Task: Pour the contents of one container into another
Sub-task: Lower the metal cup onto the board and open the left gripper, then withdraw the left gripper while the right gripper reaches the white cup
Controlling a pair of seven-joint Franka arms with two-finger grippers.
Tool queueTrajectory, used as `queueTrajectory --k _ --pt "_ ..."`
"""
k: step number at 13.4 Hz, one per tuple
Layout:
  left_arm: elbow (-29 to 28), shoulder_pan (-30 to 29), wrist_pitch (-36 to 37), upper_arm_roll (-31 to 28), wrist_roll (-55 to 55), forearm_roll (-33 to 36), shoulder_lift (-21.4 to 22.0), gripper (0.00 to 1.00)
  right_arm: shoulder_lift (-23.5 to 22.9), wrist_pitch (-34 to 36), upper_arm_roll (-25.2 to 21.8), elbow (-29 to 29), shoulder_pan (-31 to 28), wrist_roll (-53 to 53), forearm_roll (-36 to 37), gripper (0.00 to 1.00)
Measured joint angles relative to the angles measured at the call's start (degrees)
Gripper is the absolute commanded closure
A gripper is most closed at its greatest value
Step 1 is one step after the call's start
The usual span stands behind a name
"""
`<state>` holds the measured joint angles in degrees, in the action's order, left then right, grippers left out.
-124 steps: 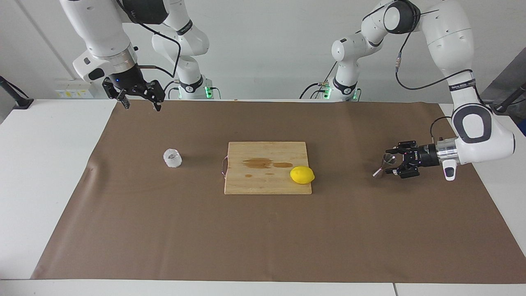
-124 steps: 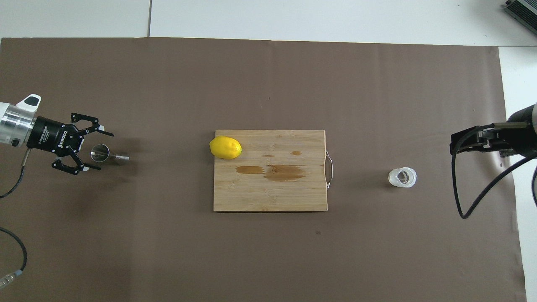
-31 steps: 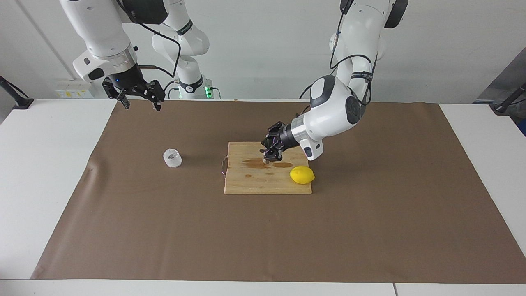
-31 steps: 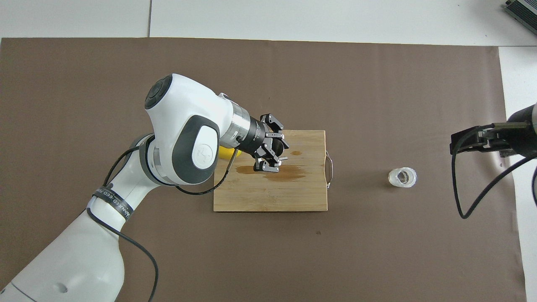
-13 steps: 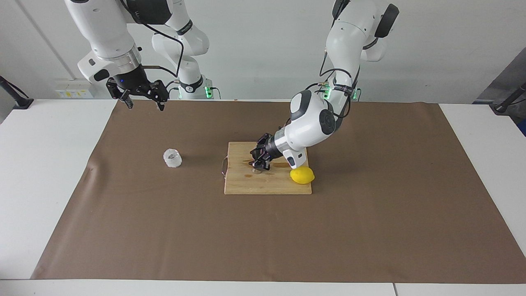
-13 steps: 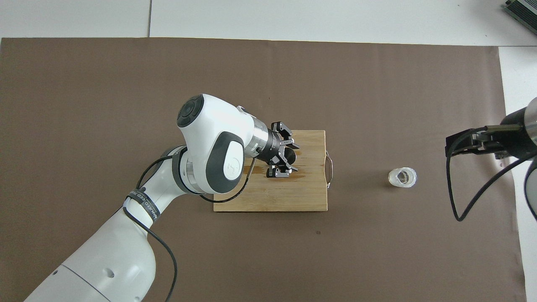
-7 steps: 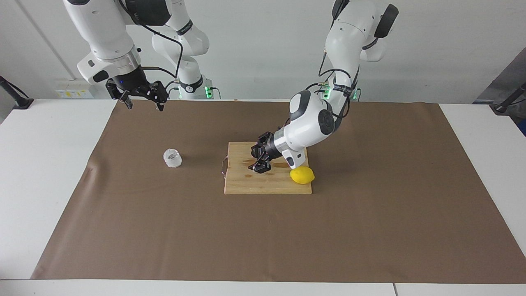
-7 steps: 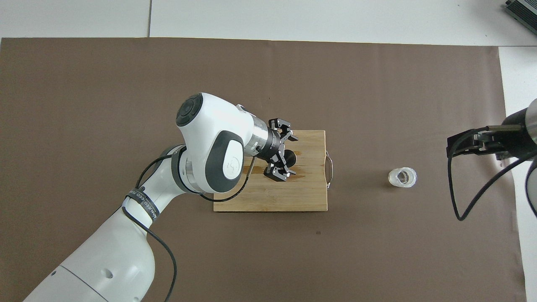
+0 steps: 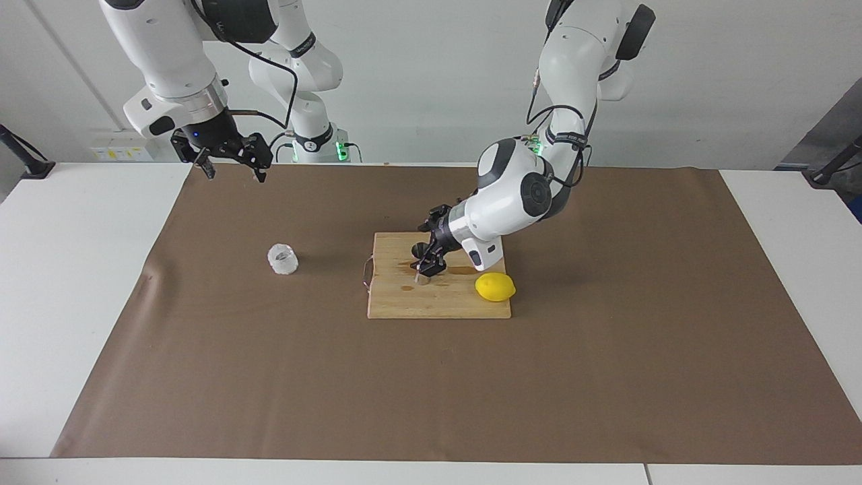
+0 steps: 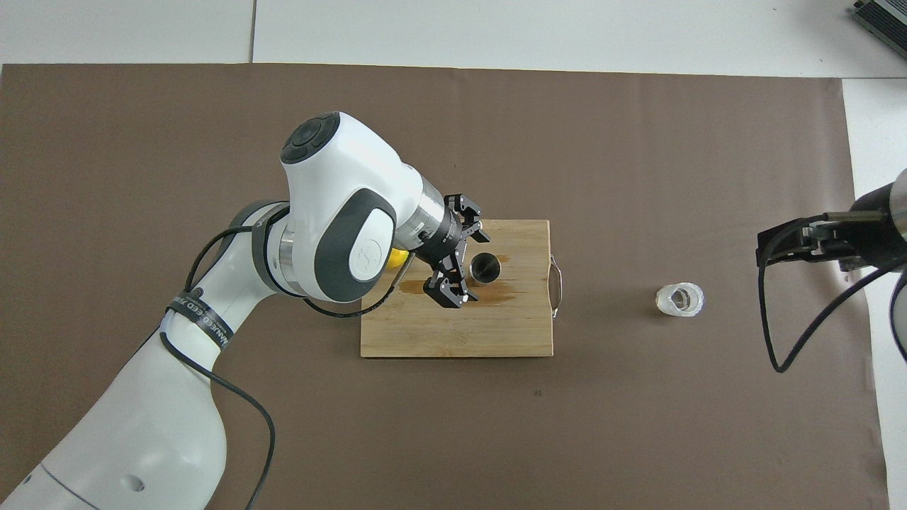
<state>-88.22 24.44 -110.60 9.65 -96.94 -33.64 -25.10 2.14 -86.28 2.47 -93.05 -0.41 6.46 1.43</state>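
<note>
The steel jigger (image 9: pixel 421 275) (image 10: pixel 485 268) stands upright on the wooden cutting board (image 9: pixel 438 304) (image 10: pixel 460 333), over a dark stain. My left gripper (image 9: pixel 425 261) (image 10: pixel 472 266) is low over the board with its fingers spread wide. The jigger sits just at their tips and is not gripped. The clear bumpy glass cup (image 9: pixel 283 259) (image 10: pixel 679 299) stands alone on the brown mat toward the right arm's end. My right gripper (image 9: pixel 232 173) hangs open in the air over the mat's edge near its base, well away from the cup.
A yellow lemon (image 9: pixel 495 287) (image 10: pixel 397 257) lies on the board's corner toward the left arm's end, mostly hidden under the left arm in the overhead view. The board has a metal handle (image 10: pixel 558 286) facing the cup. The brown mat (image 9: pixel 431 404) covers most of the white table.
The left gripper has opened and drawn back a little, leaving the jigger standing on the board. The right arm has barely moved.
</note>
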Motion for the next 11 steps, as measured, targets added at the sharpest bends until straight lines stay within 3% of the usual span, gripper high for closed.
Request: queueTrajectory --k 6,11 --pt "7.1 -6.2 13.3 -0.7 0.2 12.0 1.3 0.00 0.1 -0.1 0.0 -0.7 0.0 -1.9 0.0 0.00" --pt "9.4 -11.4 17.4 -0.8 9.9 21.5 3.7 0.00 2.2 -5.1 0.0 -6.9 0.0 -14.4 0.0 0.00"
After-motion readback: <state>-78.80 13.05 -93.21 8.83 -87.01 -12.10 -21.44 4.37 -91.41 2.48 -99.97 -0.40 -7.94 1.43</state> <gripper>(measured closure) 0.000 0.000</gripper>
